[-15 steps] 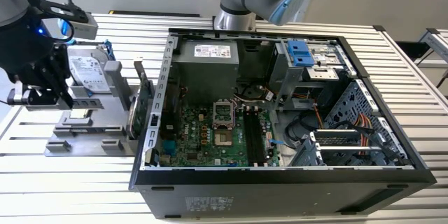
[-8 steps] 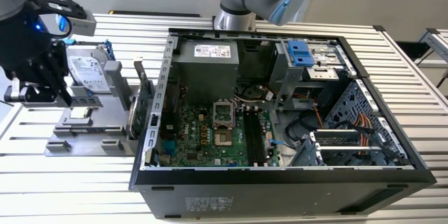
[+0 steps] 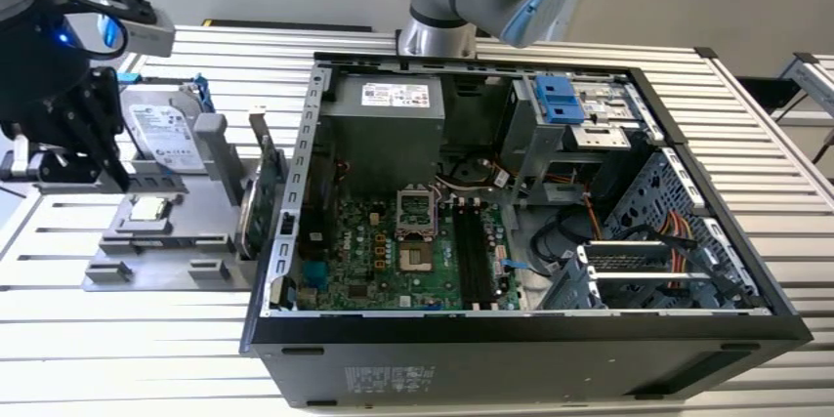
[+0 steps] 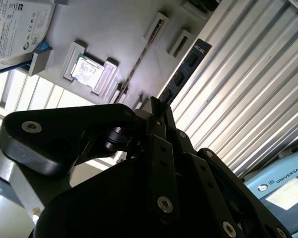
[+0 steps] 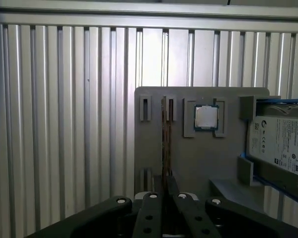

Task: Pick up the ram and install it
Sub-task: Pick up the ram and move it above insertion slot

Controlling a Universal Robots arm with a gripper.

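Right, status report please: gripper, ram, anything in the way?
The gripper around the ram's middle. Ram on edge above the grey holder, not yet installed. Hard drive alongside, apart.

One open computer case sat on the one slatted surface, and there was one grey holder beside it. The holder carried one silver hard drive, one processor chip and one green expansion card. One ram appeared in the second wrist view. One pincer appeared in the first wrist view.
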